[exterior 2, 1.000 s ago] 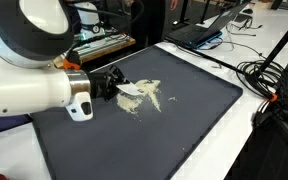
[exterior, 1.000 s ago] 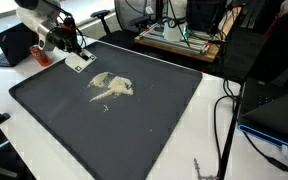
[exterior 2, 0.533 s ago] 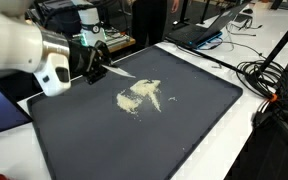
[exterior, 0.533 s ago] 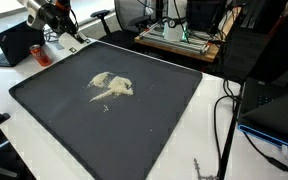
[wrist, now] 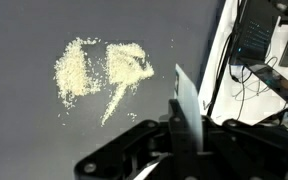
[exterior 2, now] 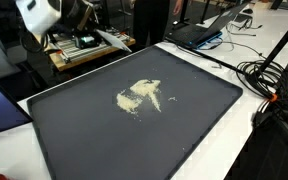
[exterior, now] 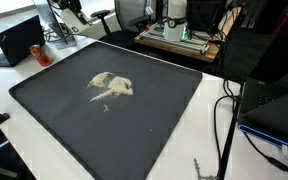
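Wrist view, L to R: powder (wrist: pixel 99 70) heap mid-mat (wrist: pixel 24 130), then your gripper (wrist: pixel 184 138) pressed tight on a thin white card (wrist: pixel 186 98) near the mat's edge. Ext. views add the arm (exterior 2: pixel 42 14) above the mat's far corner. Card can be made out in ext. view 2.

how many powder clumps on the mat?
2, in the wrist view: left clump, right clump with a thin tail below it, side by side on the dark mat, stray grains around. White blade in the shut gripper, apart.
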Robot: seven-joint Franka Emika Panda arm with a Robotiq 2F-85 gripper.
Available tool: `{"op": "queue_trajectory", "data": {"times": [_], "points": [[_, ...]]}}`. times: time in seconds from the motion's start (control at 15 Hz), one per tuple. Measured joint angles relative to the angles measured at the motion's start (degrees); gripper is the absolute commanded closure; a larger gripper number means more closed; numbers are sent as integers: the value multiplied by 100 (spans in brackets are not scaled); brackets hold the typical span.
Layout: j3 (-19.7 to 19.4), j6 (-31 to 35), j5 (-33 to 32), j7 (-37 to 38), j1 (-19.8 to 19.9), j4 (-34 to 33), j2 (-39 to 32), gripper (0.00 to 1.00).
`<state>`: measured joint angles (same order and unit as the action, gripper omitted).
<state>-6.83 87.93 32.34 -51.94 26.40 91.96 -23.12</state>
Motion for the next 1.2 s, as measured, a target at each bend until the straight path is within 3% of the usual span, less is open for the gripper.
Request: {"op": "queue_trajectory", "data": {"times": [0.33, 0.53, 0.93, 1.2], "points": [[-191, 956, -275, 37, -377, 1344, 1408, 99], [-276, 1657, -838, 331, -663, 2215, 2311, 99], [-74, 3006, -2388, 1696, -1308, 4061, 4188, 99], [276, 3279, -3236, 2806, -1671, 4875, 5074, 99]]}}
